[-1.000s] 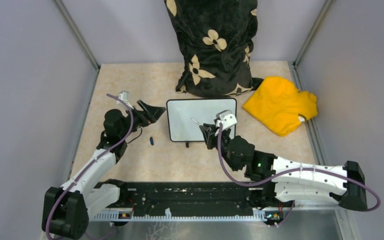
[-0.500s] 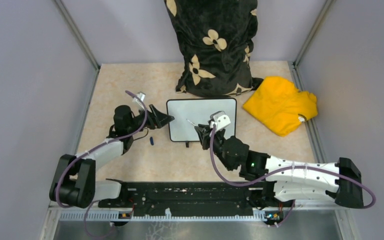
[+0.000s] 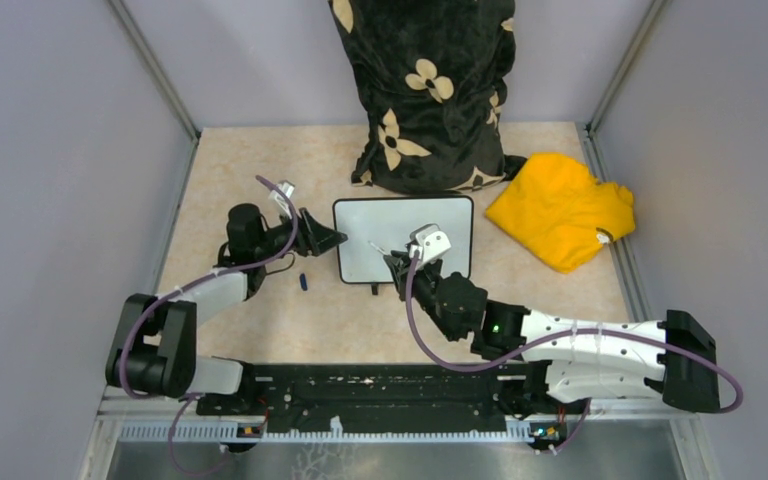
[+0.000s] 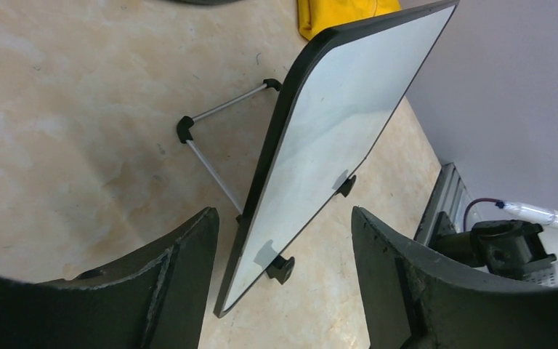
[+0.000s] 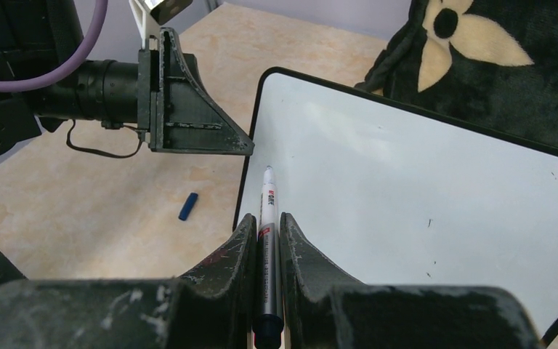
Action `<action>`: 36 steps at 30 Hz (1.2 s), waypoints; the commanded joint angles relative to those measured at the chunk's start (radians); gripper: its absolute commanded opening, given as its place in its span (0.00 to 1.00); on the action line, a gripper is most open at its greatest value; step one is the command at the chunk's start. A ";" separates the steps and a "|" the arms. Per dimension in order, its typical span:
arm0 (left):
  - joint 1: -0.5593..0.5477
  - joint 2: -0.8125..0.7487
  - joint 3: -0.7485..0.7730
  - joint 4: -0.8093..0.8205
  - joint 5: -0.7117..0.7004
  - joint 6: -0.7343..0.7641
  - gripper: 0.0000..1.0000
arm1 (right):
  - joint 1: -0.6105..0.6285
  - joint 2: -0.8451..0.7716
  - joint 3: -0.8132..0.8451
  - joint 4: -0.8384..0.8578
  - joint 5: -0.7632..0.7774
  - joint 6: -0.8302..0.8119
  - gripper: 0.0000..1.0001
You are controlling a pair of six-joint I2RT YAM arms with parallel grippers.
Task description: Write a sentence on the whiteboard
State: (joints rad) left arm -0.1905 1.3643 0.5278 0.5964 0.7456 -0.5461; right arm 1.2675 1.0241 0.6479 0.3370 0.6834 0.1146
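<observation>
Whiteboard (image 3: 400, 215) stands mid-table (image 3: 260, 170), propped at a tilt on a thin wire leg (image 4: 218, 138) with small black feet. Just behind it is a black floral cushion (image 3: 425, 90); a yellow cloth (image 3: 560, 208) lies off its right corner, apart from it. Board face (image 5: 421, 189) reads plain white, a few tiny dark specks only.

Left gripper (image 3: 330, 238) is at the board's left edge, well above the table. Its jaws stand wide. In the wrist view the board's near corner (image 4: 334, 131) sits between the two fingers (image 4: 182, 269) with a gap either side; contact not seen.

Right gripper (image 5: 265, 218) is over the board's lower left part, jaws pinched narrow on a white marker (image 5: 267, 196), tip pointing forward near the left frame. Whether the tip touches the face: cannot tell.

Small blue cap (image 3: 303, 282) lies on the table left of the board, below the left gripper.
</observation>
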 commanded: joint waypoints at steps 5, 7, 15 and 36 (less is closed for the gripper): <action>0.053 0.062 0.011 0.046 0.134 0.122 0.72 | 0.000 -0.065 -0.003 0.054 -0.054 -0.018 0.00; 0.064 0.067 -0.019 0.141 0.173 0.108 0.72 | -0.001 -0.085 -0.019 0.059 -0.059 -0.020 0.00; 0.065 0.259 -0.068 0.535 0.351 0.031 0.65 | -0.001 -0.126 -0.050 0.065 -0.070 -0.019 0.00; 0.069 0.455 -0.080 0.679 0.356 0.038 0.48 | -0.001 -0.081 -0.008 0.039 -0.089 -0.001 0.00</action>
State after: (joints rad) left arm -0.1272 1.7901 0.4500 1.1877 1.0687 -0.5060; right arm 1.2675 0.9264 0.5961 0.3511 0.6113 0.1059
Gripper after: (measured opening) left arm 0.504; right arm 0.127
